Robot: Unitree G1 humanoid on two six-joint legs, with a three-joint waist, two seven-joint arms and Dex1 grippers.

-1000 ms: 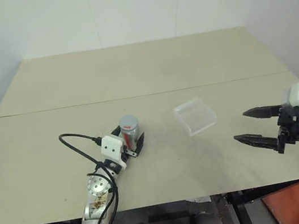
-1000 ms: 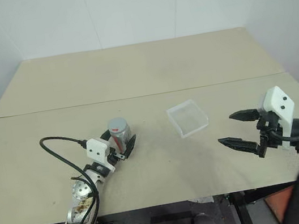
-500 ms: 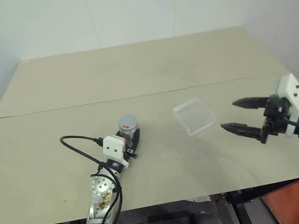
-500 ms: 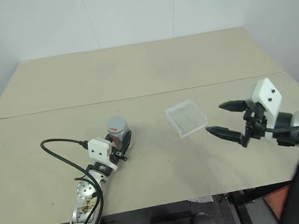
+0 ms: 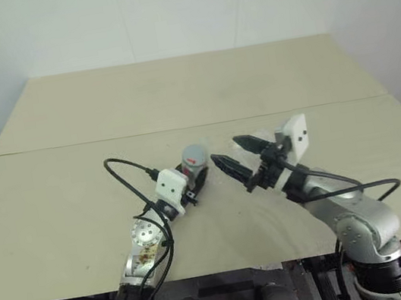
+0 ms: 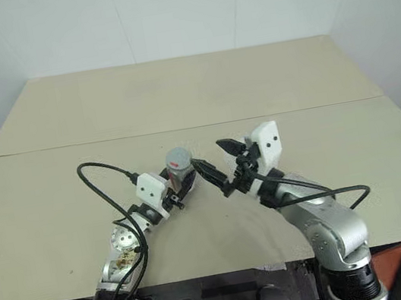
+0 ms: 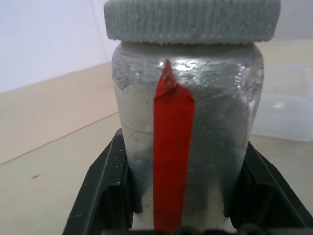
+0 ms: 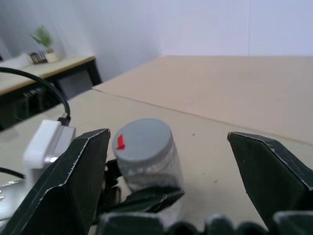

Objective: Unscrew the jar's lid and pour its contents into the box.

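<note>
The left gripper [image 5: 193, 184] is clamping the jar [image 5: 194, 161] upright above the tabletop [image 5: 78, 201]; the right gripper [image 5: 234, 157], fingers spread, is nearing the lid [image 8: 143, 138], needing to close and twist.

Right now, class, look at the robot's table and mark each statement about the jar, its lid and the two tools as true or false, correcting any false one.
1. The left tool is shut on the jar. True.
2. The lid has been taken off the jar. False: it sits on top of the jar.
3. The right tool is open, its fingers beside the jar. True.
4. The right tool grips the lid. False: its fingers stand apart with the jar between them in the right wrist view, touching nothing.
5. The jar carries a red mark on its side. True.
</note>
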